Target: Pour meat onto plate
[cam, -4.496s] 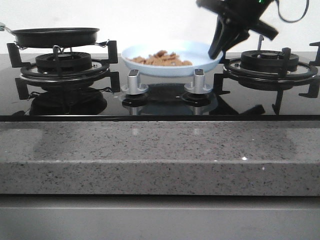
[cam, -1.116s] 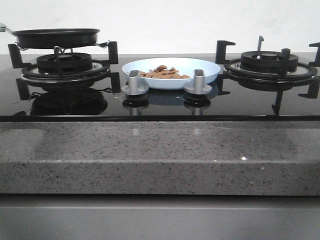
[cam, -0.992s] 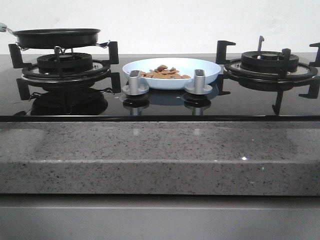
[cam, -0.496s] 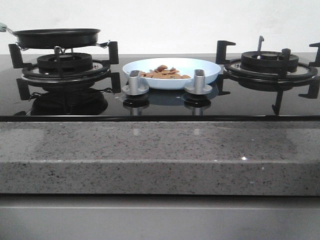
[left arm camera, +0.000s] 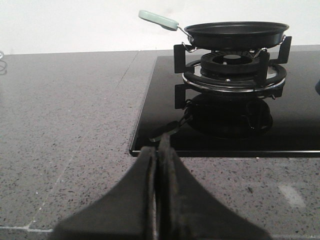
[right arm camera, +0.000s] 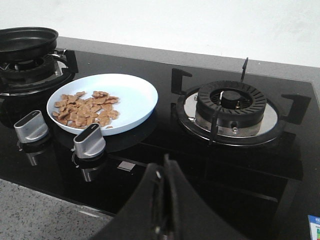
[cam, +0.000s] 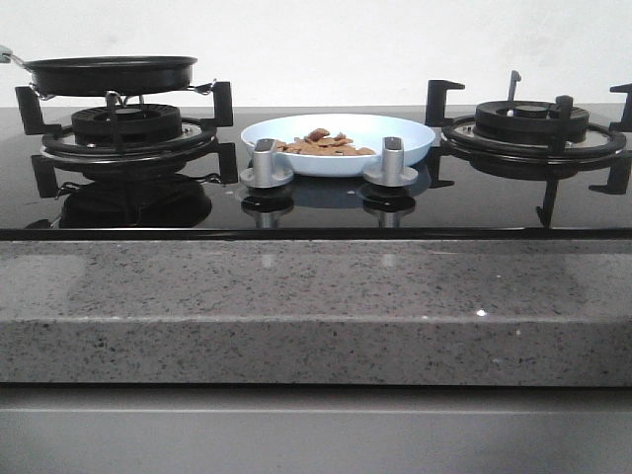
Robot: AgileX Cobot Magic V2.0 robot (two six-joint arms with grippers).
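The pale blue plate rests on the black glass hob between the two burners. On its left half lies the meat, a pile of small orange-brown pieces. Neither gripper shows in the front view. Seen in the left wrist view, my left gripper is shut and empty, above the grey counter near the hob's left front corner. My right gripper is also shut and empty, held over the hob's front part, apart from the plate.
A black frying pan with a pale green handle sits on the left burner. The right burner stands bare. Two silver knobs stand in front of the plate. A grey stone ledge runs along the front.
The right arm, which hung over the plate's right rim 4.5 s ago, has left the front view, and the plate now sits lower. Nothing has moved in the last second.
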